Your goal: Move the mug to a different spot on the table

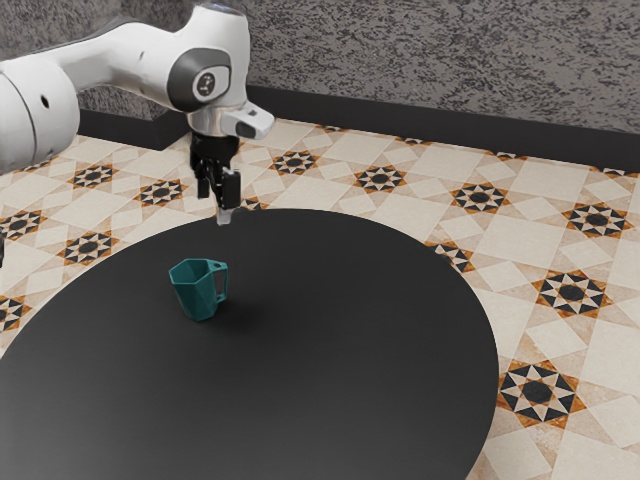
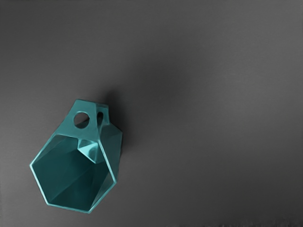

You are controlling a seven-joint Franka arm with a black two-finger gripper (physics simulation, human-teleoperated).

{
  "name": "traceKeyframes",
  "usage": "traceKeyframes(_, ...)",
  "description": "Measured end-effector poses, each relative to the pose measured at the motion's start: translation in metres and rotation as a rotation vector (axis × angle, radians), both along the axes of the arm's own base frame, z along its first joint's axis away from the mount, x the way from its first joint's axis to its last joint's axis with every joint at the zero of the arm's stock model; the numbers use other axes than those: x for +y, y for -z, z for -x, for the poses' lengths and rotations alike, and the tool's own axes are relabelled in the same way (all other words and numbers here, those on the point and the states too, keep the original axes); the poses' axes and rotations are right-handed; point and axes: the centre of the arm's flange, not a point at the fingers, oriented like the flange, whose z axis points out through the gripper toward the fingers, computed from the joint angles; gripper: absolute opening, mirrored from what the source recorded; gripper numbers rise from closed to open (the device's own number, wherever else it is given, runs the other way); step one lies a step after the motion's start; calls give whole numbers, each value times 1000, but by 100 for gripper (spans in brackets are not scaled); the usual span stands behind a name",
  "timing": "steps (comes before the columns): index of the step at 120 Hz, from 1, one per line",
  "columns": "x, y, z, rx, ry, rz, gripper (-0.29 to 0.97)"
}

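One teal mug (image 1: 200,288) (upright on the table (image 1: 350,350)) stands below the gripper (image 1: 220,205) — jaws apparently parted.

Teal mug (image 1: 199,288) upright on black round table (image 1: 350,380), pincer (image 1: 222,205) hovering above, apart

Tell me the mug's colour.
Plain teal all over; the mug shows best in the wrist view.
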Motion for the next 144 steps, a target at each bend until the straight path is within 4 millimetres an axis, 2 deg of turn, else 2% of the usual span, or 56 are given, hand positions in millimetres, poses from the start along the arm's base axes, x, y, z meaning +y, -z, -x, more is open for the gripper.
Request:
traceKeyframes(12,4,21,-4,46,77,-22,68)
traceKeyframes(23,8,49,-8,101,139,-42,68)
traceKeyframes(43,22,89,-5,178,226,-66,68)
traceKeyframes(60,37,98,-8,167,267,-61,68)
traceKeyframes(79,69,103,-13,121,232,-11,68)
traceKeyframes(110,66,131,-16,83,240,69,67)
traceKeyframes(129,65,158,-14,87,249,83,67)
traceKeyframes(144,65,162,-16,69,253,85,67)
